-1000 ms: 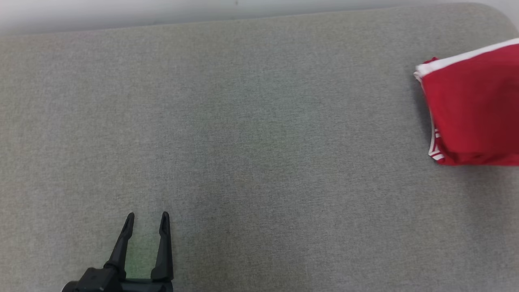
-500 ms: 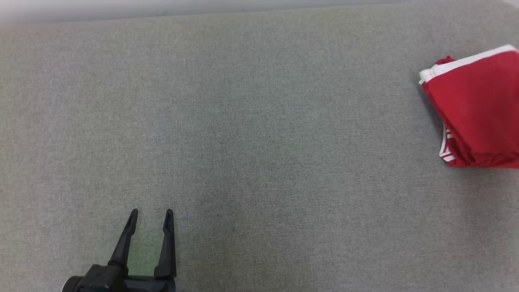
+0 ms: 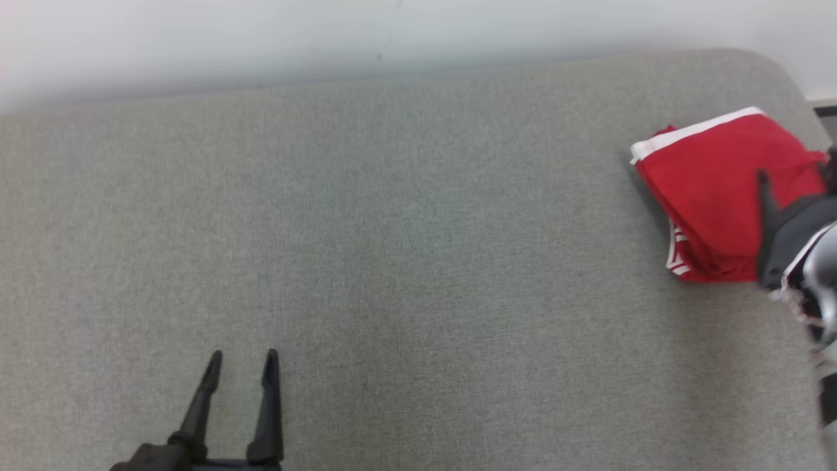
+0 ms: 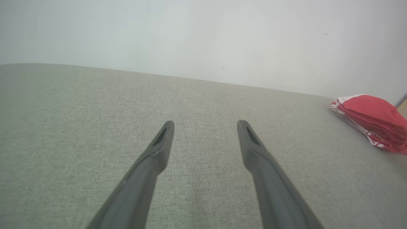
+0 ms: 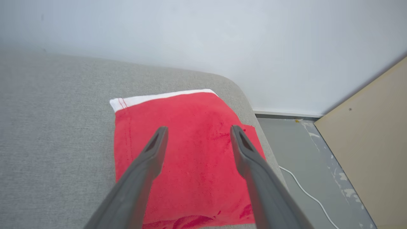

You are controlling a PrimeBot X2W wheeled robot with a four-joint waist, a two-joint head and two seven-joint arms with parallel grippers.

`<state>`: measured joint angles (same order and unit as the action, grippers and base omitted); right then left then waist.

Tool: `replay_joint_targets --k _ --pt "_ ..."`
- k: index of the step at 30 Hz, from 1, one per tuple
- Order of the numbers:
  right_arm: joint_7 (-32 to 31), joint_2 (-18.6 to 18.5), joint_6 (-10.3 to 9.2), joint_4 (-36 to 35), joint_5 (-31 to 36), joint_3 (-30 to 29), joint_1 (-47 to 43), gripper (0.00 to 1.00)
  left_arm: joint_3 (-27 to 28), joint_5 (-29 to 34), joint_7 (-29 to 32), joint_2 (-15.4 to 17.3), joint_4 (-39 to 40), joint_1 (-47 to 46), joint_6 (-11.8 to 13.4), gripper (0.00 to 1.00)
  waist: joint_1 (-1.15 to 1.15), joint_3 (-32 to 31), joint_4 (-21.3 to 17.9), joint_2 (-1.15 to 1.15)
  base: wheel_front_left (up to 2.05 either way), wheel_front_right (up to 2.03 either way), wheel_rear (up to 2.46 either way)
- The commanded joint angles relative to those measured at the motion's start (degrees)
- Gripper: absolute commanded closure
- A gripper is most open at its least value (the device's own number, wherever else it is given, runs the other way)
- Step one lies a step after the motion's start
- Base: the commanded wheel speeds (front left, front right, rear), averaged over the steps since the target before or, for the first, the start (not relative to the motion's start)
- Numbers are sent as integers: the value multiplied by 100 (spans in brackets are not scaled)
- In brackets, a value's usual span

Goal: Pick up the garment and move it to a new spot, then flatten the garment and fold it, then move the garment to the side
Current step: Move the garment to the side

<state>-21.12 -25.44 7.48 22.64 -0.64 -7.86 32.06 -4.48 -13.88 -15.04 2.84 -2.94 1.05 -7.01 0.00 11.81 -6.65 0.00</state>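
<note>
- Lying folded on the far right corner of the grey fabric surface (image 3: pixel 418 229): red garment (image 3: pixel 713 196), a compact stack with a white band along its far edge and white stripes at its near-left corner.
- Garment's right edge sits close to the rounded right end of the surface; the right wrist view shows the garment (image 5: pixel 187 152) close to that rim.
- Right gripper (image 3: pixel 796 169) is over the garment's right part, jaws spread wide, nothing pinched; the right wrist view shows the right gripper (image 5: pixel 198 129) with both dark fingers apart above the red top face. Cannot tell whether the tips touch the cloth.
- Left gripper (image 3: pixel 242 358) is at near left, well apart from the garment, jaws spread and empty, over bare fabric.
- Left wrist view: left gripper (image 4: pixel 205 124) has fingers parted, garment (image 4: pixel 372 119) far off to the right.
- Pale wall (image 3: pixel 327 39) runs behind the surface.
- Beyond the right end: grey floor (image 5: pixel 302 152), thin white cable (image 5: pixel 305 194), beige panel (image 5: pixel 365 127).
</note>
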Motion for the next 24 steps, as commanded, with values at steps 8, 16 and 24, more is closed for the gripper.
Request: replay_joint_targets --k 8,16,24 --pt "816 680 -2 -1203 -1430 477 -1097 0 154 -184 -15 6 90 285 312 0 0 -510 -113 0 0 0 0" --pt "1972 947 -1 -1818 -2093 918 -2197 0 244 -236 -15 5 -25 374 455 0 0 -781 79 0 0 0 0" --pt "2574 1385 -1 -1782 -2071 1108 -3106 0 360 -255 -16 5 -60 516 520 0 0 -994 326 0 0 0 0"
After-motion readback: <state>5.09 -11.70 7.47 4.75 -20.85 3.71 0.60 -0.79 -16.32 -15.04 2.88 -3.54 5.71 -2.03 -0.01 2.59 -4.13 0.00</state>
